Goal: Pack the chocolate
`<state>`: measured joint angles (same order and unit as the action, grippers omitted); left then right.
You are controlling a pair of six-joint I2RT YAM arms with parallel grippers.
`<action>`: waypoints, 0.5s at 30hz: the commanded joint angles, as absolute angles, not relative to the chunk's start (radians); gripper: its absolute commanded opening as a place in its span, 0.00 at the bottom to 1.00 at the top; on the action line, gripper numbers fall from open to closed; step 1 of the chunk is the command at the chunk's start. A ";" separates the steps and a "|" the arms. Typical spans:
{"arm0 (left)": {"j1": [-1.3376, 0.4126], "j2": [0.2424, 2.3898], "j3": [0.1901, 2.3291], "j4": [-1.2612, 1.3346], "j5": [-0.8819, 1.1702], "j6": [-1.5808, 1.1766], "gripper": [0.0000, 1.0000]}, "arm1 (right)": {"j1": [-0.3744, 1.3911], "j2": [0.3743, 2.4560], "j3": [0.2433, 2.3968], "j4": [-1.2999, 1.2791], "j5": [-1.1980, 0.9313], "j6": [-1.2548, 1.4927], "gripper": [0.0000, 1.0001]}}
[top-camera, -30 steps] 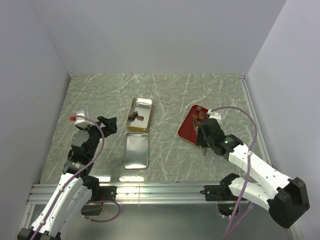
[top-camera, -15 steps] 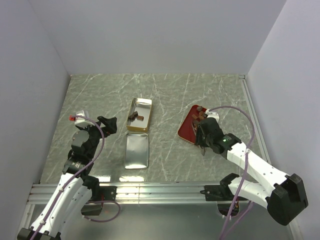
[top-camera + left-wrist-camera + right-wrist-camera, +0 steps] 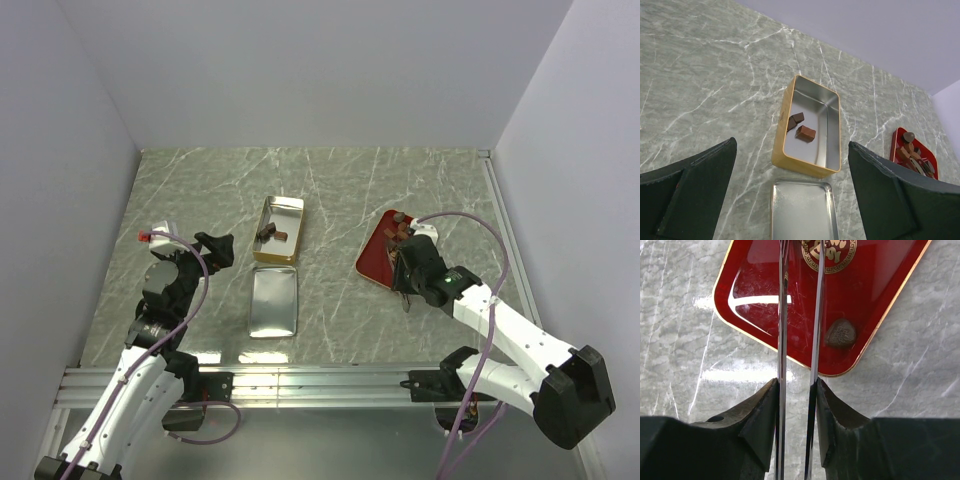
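Right wrist view: tweezers point(image 3: 782, 315) are clenched by the right hand point(image 3: 796, 385) above the tray point(image 3: 755, 285), so that small chocolate point(image 3: 841, 333) can be nipped. More pieces are seen in the tin point(image 3: 805, 167), further left. The left hand point(image 3: 216, 250) is released, empty.

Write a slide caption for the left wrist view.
Tin holds a few chocolates; its lid lies in front, red tray to the right.

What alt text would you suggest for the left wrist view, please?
An open gold tin holding a few chocolate pieces sits mid-frame on a marbled table, a silver lid lying just nearer. The open left tool frames the shot with dark fingers at both lower corners; a red tray with more chocolate lies far right.
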<state>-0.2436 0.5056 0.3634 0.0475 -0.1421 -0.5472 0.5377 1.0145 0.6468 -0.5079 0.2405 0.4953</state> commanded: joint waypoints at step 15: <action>-0.247 0.494 0.357 0.081 -0.129 -0.561 0.99 | 0.532 0.888 0.683 -0.545 0.232 0.500 0.31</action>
